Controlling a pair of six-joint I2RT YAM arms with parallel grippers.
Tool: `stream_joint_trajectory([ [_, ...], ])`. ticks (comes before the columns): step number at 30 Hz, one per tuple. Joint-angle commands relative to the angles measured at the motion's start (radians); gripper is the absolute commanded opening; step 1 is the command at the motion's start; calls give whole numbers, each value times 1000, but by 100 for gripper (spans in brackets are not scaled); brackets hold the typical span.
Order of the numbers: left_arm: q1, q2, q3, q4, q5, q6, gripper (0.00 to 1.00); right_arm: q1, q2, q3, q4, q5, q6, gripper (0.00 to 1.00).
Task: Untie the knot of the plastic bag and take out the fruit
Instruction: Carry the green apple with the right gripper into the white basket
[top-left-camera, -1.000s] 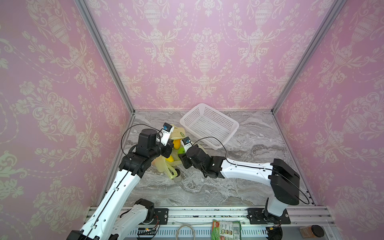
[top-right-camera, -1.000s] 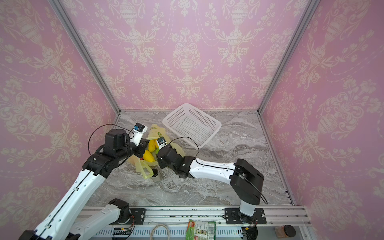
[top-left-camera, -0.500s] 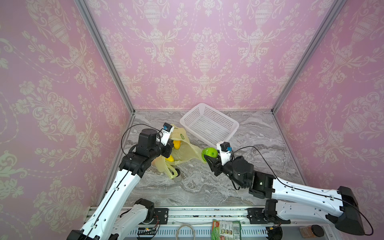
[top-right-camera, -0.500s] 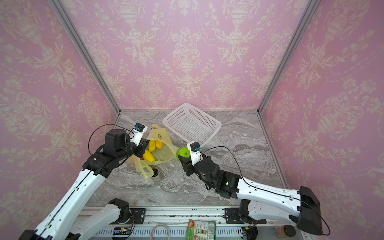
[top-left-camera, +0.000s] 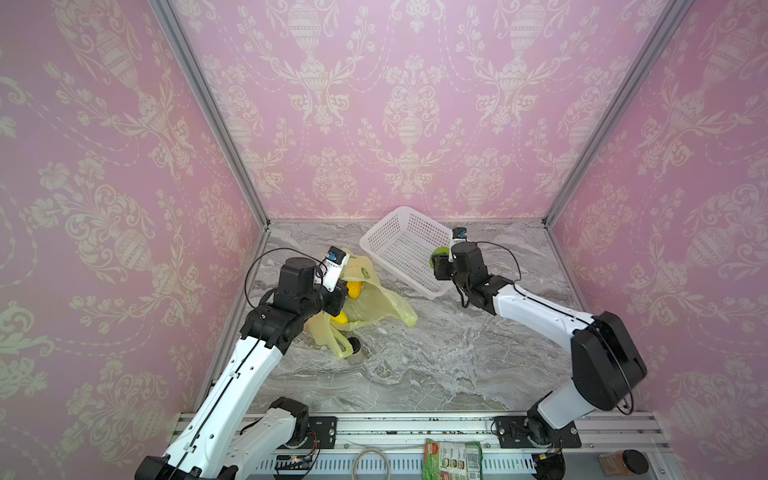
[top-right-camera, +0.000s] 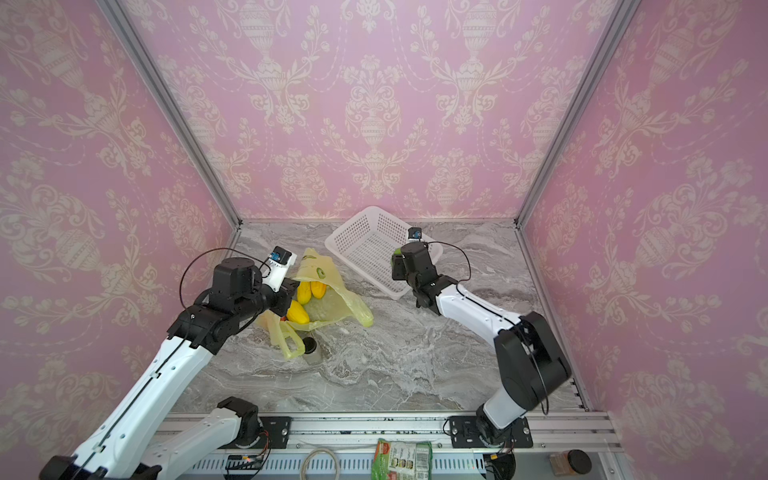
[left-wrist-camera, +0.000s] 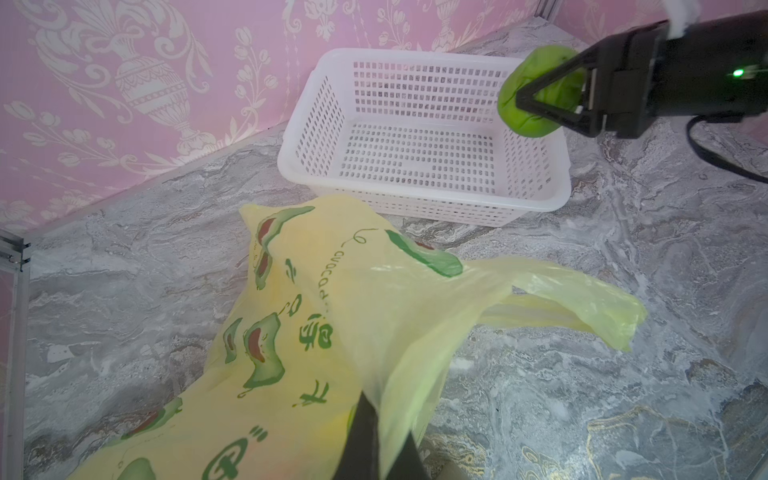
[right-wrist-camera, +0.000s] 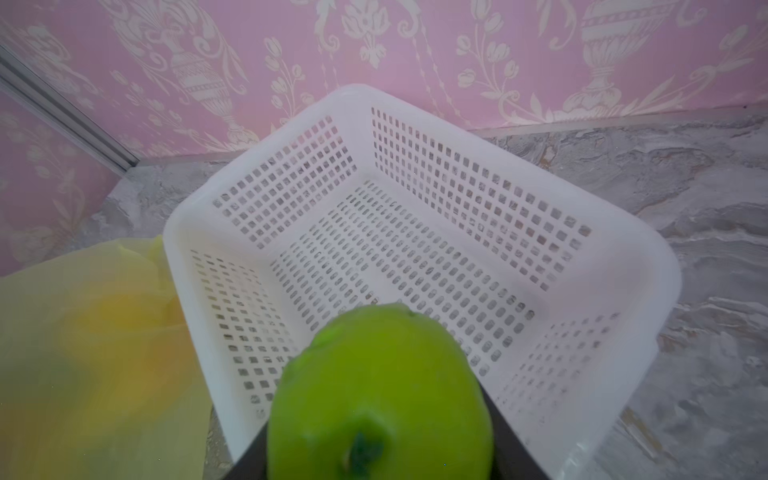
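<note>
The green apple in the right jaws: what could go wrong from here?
1. The apple hangs near the rim of the basket, not its middle; dropped now, it might hit the rim and bounce out.
2. The left jaws pinch the bag up with its mouth open; the yellow fruits inside could roll onto the table if it tips.

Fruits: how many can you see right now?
4. A green apple in the right gripper over the basket edge, and three yellow ones inside the plastic bag. More may hide under the plastic.
</note>
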Motion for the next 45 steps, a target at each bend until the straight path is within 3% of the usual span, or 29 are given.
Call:
stream_joint_trajectory([
  [1, 10, -4, -14, -4, -30, 35, 0, -12, 120, 133, -109, -12, -43, 13],
  [5, 10, -6, -13, -6, -41, 39, 0, -24, 215, 206, -162, 13, -36, 13],
  [10, 10, -30, -17, -7, -48, 33, 0, -32, 206, 153, -170, 76, -14, 19],
  [22, 10, -86, -30, -1, -13, 13, 0, -33, -28, -156, -126, 113, 85, 27],
  [27, 9, -87, -37, 4, 6, 7, 0, -32, -109, -228, -98, 98, 98, 36],
  [35, 10, -67, -40, 6, 13, 7, 0, -31, 32, -143, -90, 42, 84, 46],
  [40, 10, -56, -42, 9, 9, 13, 0, -29, 118, -82, -93, 59, 69, 61],
  [45, 10, -54, -44, 9, 4, 16, 0, -31, 107, -92, -38, 43, 63, 79],
])
